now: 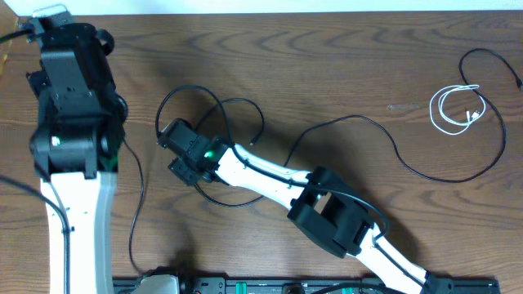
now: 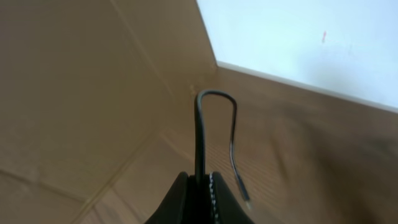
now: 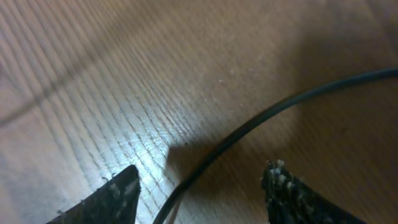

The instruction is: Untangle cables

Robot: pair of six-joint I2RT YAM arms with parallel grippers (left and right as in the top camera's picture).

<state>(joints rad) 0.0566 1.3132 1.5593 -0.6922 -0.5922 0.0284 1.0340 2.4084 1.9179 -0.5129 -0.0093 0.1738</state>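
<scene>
Left wrist view, said Ana: the left gripper (image 2: 200, 185) was clamped on the black cable (image 2: 199, 124), with a short tail arching over and hanging free. It held so near the end that a hard pull could slide the tail out of the pads.

And the middle? asked Ben.

The right gripper (image 3: 202, 168) was low over the table (image 3: 93, 74), jaws apart, with a black strand running between them, not pinched. The picture was blurred, but I could tell neither finger touched it. Overhead, that gripper sat among the loops (image 1: 189, 88). If it closed and hauled sideways, the crossings could draw tight into a knot.

Same cable as the left one's?

Possibly. I couldn't trace it under the arms. If so, both arms pulling apart would strain it.

And far right?

The white cable (image 1: 435, 108) lay coiled, ringed by a long black run. Dragging that run might sweep the coil along and snag it.
</scene>
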